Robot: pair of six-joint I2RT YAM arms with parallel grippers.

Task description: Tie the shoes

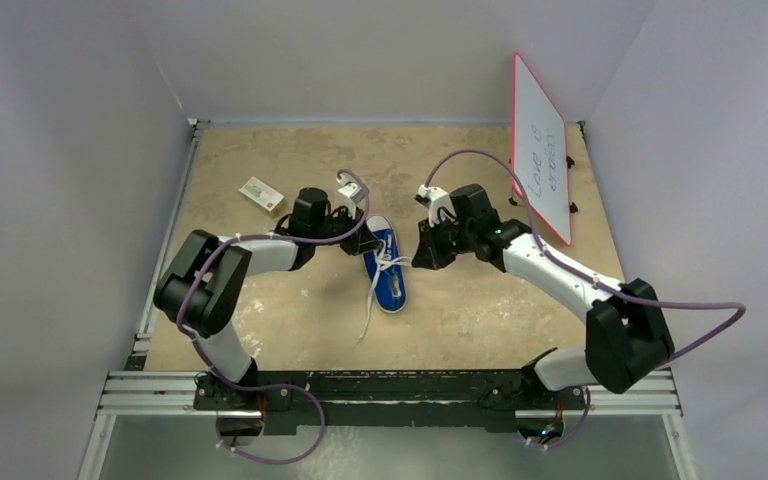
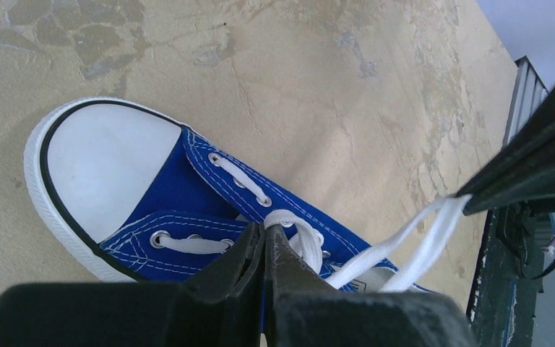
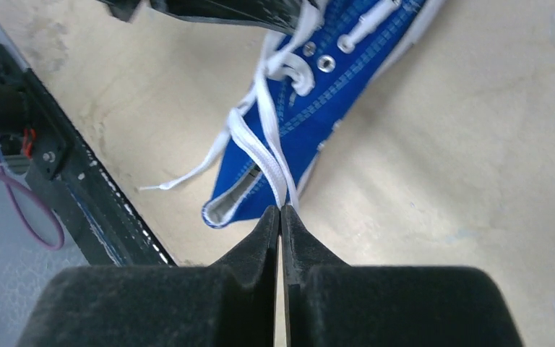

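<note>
1. The sneaker [image 1: 389, 272] sat on its sole near the middle of the table [image 1: 290, 312], white toe cap [image 2: 105, 165] pointing far and heel opening near.
2. It lay between the two grippers, left one at the toe side, right one just right of the upper eyelets.
3. The left gripper [image 2: 266, 230] had its fingers pressed fully together, no gap. Its tip was over the tongue at the upper eyelets, pinching a small loop of the laces [image 2: 423, 234].
4. The right gripper [image 3: 281, 212] was also squeezed tight. Two flat white strands ran from the eyelets straight into its fingertips, so it had the laces nipped at the tip.
5. In the left wrist view one strand stretched taut from the eyelets out to the right gripper, off the table.
6. A loose lace end [image 1: 368, 318] trailed from the sneaker toward the near edge and lay flat on the table.
7. Lower eyelets were laced in flat bars across the blue canvas.
8. A small white-and-red box [image 1: 262, 194] lay far left, well apart from the sneaker, beyond the left arm.
9. A red-framed whiteboard [image 1: 542, 150] with handwriting stood tilted at the far right edge.
</note>
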